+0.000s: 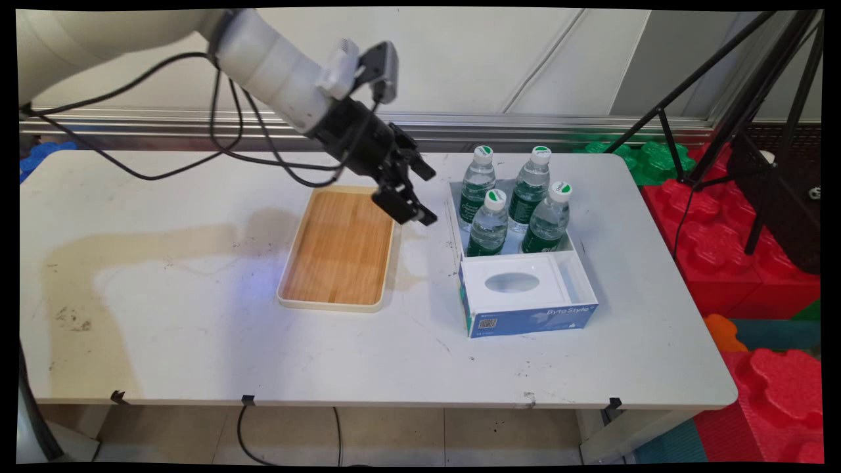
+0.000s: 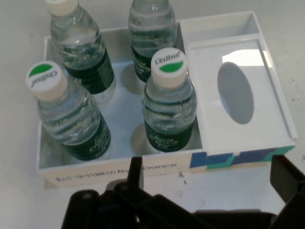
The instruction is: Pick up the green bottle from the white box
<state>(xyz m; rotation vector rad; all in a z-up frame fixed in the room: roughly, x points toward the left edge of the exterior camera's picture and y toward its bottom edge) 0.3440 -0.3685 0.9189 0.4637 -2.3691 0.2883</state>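
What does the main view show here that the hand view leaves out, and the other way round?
Only the main view shows the wooden tray left of the gripper, the white table as a whole, the tripod and the red foam blocks to the right. Only the hand view shows the "Cestbon" lettering on a bottle cap legibly. Both show the white and blue box, with four water bottles upright in one compartment and an oval-holed insert in the other, and the open, empty gripper.
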